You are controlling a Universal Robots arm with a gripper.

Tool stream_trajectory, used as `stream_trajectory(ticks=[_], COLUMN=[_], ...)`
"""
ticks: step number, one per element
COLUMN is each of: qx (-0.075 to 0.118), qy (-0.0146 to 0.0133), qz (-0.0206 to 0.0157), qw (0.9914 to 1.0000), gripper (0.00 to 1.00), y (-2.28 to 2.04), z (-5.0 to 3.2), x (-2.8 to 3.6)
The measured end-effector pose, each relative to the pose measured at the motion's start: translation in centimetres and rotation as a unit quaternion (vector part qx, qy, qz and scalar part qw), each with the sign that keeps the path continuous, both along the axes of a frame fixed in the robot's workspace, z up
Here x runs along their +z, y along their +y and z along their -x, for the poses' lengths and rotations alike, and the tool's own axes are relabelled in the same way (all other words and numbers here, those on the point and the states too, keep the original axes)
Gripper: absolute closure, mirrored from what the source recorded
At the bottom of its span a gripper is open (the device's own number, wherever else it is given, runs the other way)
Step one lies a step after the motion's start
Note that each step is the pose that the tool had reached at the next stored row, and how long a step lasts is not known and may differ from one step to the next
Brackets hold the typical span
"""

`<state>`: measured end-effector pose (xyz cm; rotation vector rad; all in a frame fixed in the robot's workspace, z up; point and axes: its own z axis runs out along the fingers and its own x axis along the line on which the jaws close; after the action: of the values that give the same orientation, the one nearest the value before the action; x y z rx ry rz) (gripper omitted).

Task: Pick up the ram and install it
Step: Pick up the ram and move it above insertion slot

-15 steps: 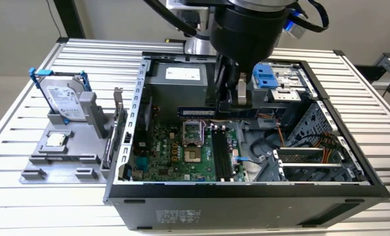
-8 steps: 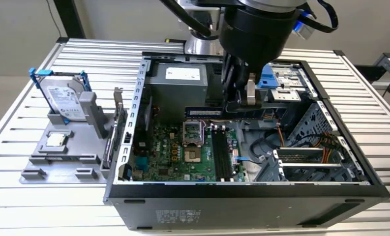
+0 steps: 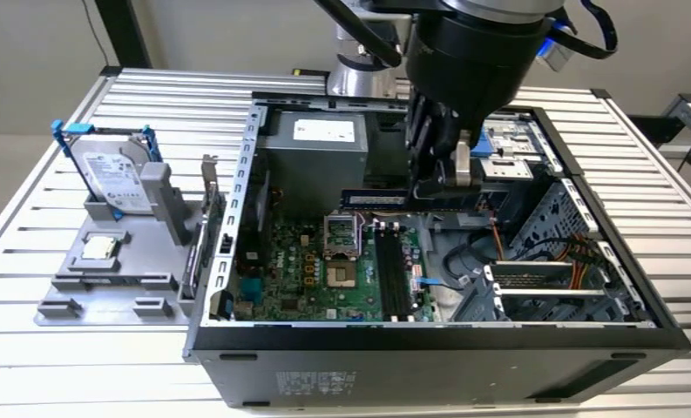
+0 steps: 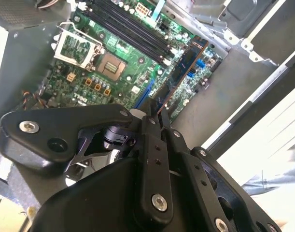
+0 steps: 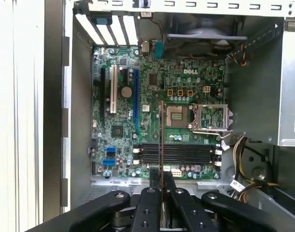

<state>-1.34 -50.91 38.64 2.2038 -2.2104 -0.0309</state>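
The ram [image 3: 376, 198] is a thin dark blue stick with a white label. It hangs above the green motherboard [image 3: 310, 279] inside the open computer case. My gripper [image 3: 434, 193] is shut on the middle of it. In both wrist views the black fingers [image 5: 148, 203] clamp the ram [image 5: 161, 135], which shows edge-on as a thin line. It lies crosswise to the black memory slots [image 5: 178, 153] below it. The ram [image 4: 185, 70] reaches out from the gripper [image 4: 161, 116] over the board. The slots [image 3: 393, 270] have nothing in them.
The CPU socket [image 3: 342, 237] stands open beside the slots. A grey power supply [image 3: 321, 144] fills the case's back, and a drive cage with cables [image 3: 554, 279] is at the exterior view's right. Outside the case, a grey fixture holds a hard drive [image 3: 112, 178] and a processor chip [image 3: 98, 250].
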Motion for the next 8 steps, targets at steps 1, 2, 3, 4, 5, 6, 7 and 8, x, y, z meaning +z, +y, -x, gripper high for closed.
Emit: stream_trajectory(ticks=[1,2,3,4,5,6,7,8], qx=[0.000,0.000,0.000,0.000,0.000,0.000,0.000,0.000], qy=[0.0000,0.0000,0.0001,0.0001,0.0001,0.0001,0.0001,0.0001], qz=[0.0000,0.0000,0.0000,0.0000,0.0000,0.0000,0.0000,0.0000], qw=[1.00000,1.00000,1.00000,1.00000,1.00000,1.00000,1.00000,1.00000], gripper=[1.00,1.00,1.00,1.00,1.00,1.00,1.00,1.00], y=[0.00,0.00,0.00,0.00,0.00,0.00,0.00,0.00], z=[-0.14,-0.28,-0.42,-0.55,-0.69,-0.83,-0.97,-1.09], x=[0.00,0.00,0.00,0.00,0.00,0.00,0.00,0.00])
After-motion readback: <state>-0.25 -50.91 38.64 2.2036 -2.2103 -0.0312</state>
